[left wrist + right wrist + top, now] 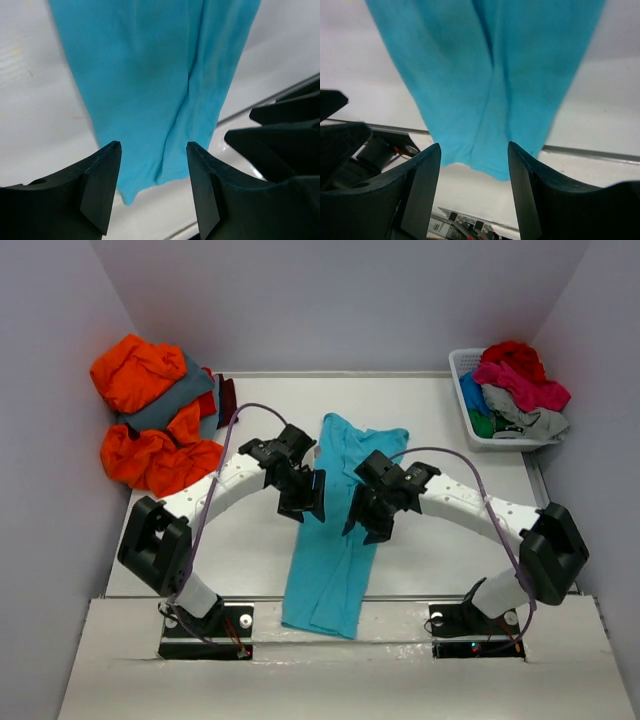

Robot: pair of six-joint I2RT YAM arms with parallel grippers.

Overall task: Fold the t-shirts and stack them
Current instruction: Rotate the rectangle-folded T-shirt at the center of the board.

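A turquoise t-shirt (335,530) lies folded lengthwise in a long strip down the middle of the table, its lower end hanging over the near edge. It also shows in the left wrist view (150,75) and the right wrist view (490,75). My left gripper (302,502) hovers over its left edge, open and empty (153,150). My right gripper (368,520) hovers over its right edge, open and empty (474,150). A heap of orange, slate grey and maroon shirts (155,415) lies at the far left.
A white slatted basket (468,400) at the far right holds red, pink, light grey, green and blue shirts (515,385). The table's near edge (420,598) runs just ahead of the arm bases. Pale walls close in the back and sides.
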